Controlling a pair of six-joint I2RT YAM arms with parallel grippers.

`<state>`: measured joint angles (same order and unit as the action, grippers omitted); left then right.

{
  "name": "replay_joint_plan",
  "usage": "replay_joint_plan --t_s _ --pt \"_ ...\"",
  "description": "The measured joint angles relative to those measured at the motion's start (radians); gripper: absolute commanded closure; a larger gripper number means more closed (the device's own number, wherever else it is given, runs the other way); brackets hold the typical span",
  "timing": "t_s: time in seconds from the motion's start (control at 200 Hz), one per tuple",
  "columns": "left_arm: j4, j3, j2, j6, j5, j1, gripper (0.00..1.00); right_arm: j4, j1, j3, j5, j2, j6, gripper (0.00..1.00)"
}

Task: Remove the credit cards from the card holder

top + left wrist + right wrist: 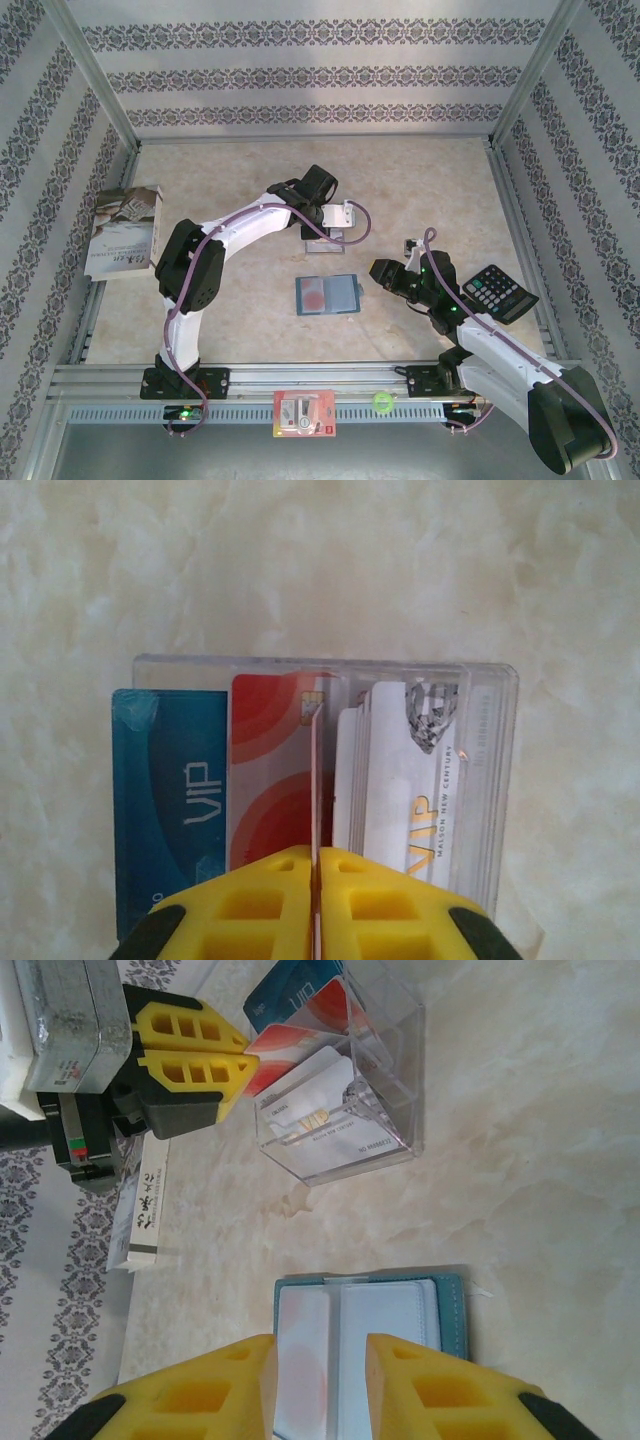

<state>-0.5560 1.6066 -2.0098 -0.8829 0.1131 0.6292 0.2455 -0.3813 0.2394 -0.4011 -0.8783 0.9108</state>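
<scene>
1. The left hand [316,865] is clenched on the thin edge of a red-and-white card [315,770], which stands in a clear box [495,780] at mid-frame of the left wrist view.
2. In the same box a blue card [170,800] lies left of the held one, and pale cards [395,800] are stacked to its right.
3. In the top view the box sits just above centre. The card holder [328,295] lies open on the tabletop [420,180] below it, apart from the box, with a reddish patch showing in its left pocket.
4. The right hand [320,1380] is released, its fingers spread at the bottom of its wrist view over the holder's near edge. In the top view it sits just right of the holder.
5. A calculator [500,292] lies at the right edge and a book [125,232] at the left.
</scene>
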Motion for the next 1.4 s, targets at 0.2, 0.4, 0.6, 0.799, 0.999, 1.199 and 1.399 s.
replay_joint_plan --t_s 0.2,0.4,0.6,0.799,0.999,1.199,1.399 --pt "0.075 0.000 0.000 0.026 -0.074 0.000 0.69 0.002 0.000 0.000 -0.003 -0.014 0.000 0.70" --pt "0.237 -0.029 0.022 0.100 -0.167 0.000 0.57 0.006 0.000 0.000 -0.008 -0.015 0.000 0.68" --pt "0.364 -0.079 0.176 0.303 -0.199 -0.003 0.44 0.005 -0.021 0.000 -0.007 -0.034 -0.017 0.66" --pt "0.518 -0.288 0.490 0.605 -0.209 -0.024 0.36 -0.014 -0.097 0.022 0.011 -0.088 -0.055 0.65" --pt "0.591 -0.603 0.715 0.878 -0.230 -0.036 0.23 -0.074 -0.219 0.121 0.073 -0.168 -0.138 0.60" --pt "0.594 -0.879 0.888 1.090 -0.236 -0.050 0.00 -0.166 -0.403 0.335 0.165 -0.377 -0.264 0.57" --pt "0.590 -1.016 1.115 1.253 -0.263 -0.105 0.00 -0.283 -0.547 0.539 0.280 -0.632 -0.375 0.57"
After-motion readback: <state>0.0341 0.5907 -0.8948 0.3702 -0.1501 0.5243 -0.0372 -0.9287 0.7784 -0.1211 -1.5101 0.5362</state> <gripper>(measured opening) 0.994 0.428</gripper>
